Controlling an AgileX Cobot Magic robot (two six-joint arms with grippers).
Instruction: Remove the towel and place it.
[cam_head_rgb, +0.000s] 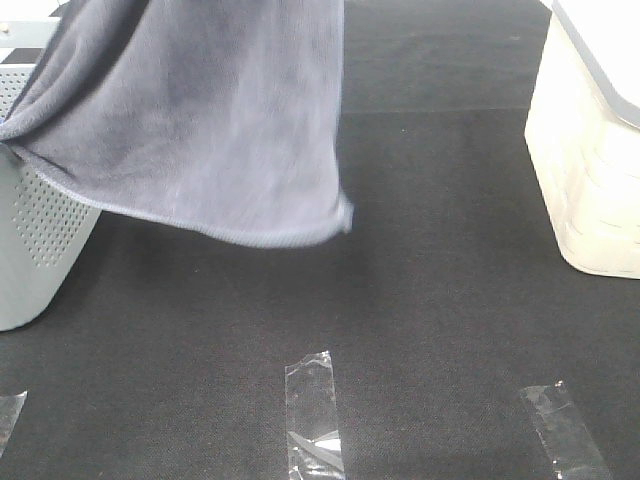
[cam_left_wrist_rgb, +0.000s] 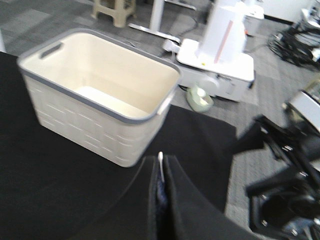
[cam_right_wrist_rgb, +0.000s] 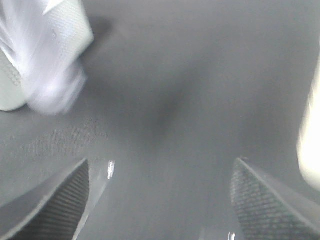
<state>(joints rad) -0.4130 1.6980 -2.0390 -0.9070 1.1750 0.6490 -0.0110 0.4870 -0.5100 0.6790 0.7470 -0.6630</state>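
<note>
Your towel (cam_head_rgb: 200, 110) hung above the black table (cam_head_rgb: 420, 330), overlapping the grey perforated basket (cam_head_rgb: 35, 240) in the high view. Your left gripper (cam_left_wrist_rgb: 161, 172) was pinched tight on a fold of it. Your right gripper (cam_right_wrist_rgb: 160, 200) stood wide apart, holding nothing. The cream basket (cam_head_rgb: 590, 170) sat well apart.

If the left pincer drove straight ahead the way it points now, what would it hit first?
Likely the cream basket, its near wall by the corner; only black tabletop lies between. The left pincer is shut on the towel. Depth is unclear.
</note>
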